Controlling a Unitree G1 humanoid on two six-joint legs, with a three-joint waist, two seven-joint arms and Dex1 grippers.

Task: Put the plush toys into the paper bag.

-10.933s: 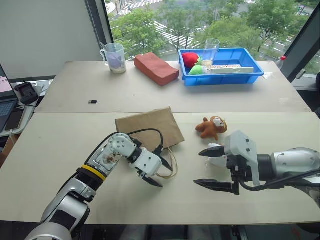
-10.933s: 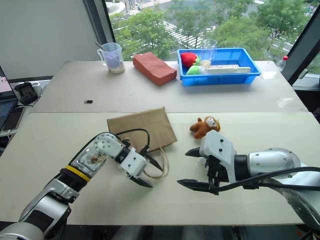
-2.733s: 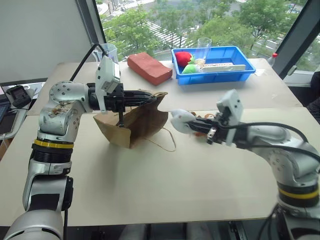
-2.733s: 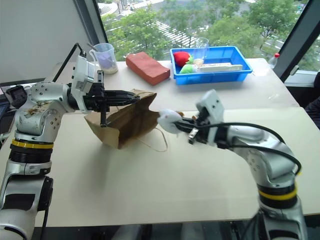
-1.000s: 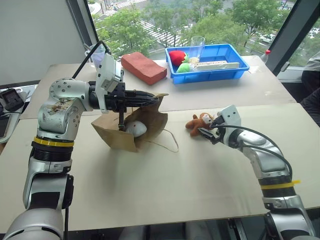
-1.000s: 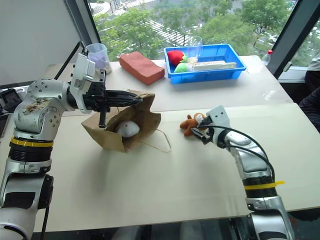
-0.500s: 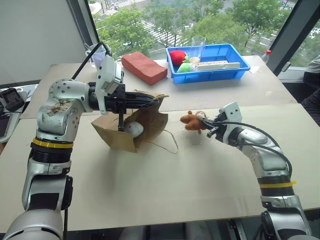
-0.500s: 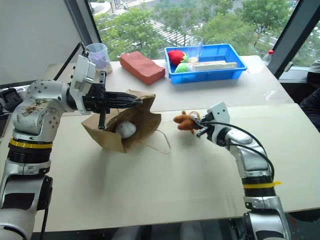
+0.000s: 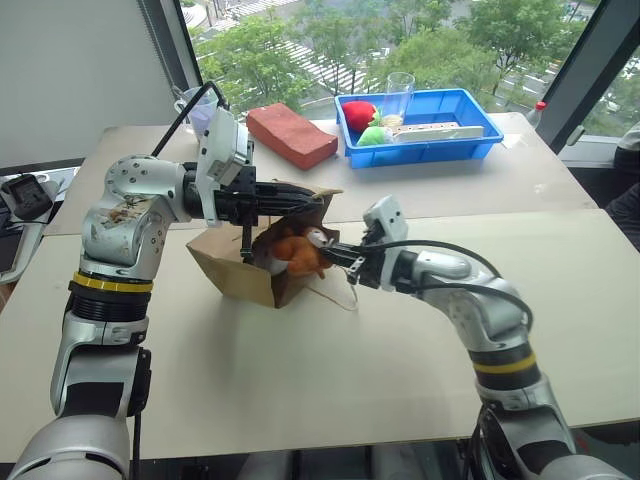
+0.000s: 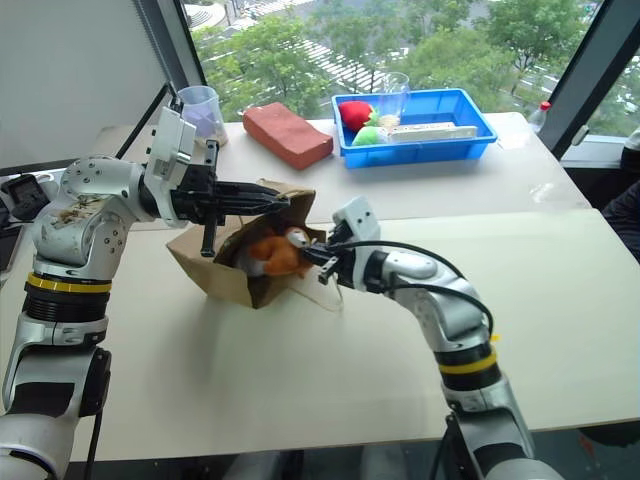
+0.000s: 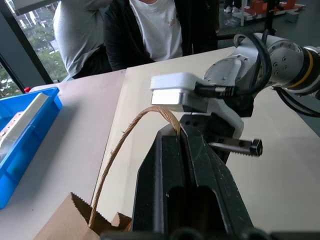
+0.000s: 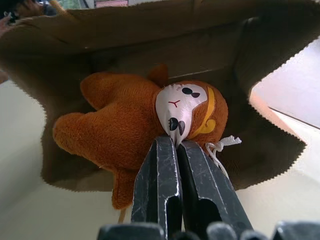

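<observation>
The right gripper [image 12: 176, 142] is nearest, its two black fingers pressed together on the chin of the orange-brown monkey plush [image 12: 140, 130], which it holds by the face right at the mouth of the brown paper bag [image 9: 240, 272]. The monkey's body is already inside the opening, with the bag's serrated edge framing it on all sides in the right wrist view. Beside the monkey in the bag, a bit of the white plush toy [image 9: 272, 262] shows at the opening, mostly hidden. The bag lies tilted on the near beige table [image 9: 300, 390], its mouth turned toward the right arm, and one tan cord handle [image 9: 338, 300] trails loose on the tabletop below the mouth. The left gripper [image 9: 318, 203] is clamped tight on the bag's other cord handle [image 11: 131, 137], holding the upper edge of the mouth up. Farther back, on the second table [image 9: 420, 185], sit a reddish-brown brick-shaped block [image 9: 291, 135], a clear measuring cup [image 9: 200, 107], and a blue tray [image 9: 480, 145] holding red and green soft fruit, a glass and a white power strip. In the left wrist view, two seated people appear beyond the table.
</observation>
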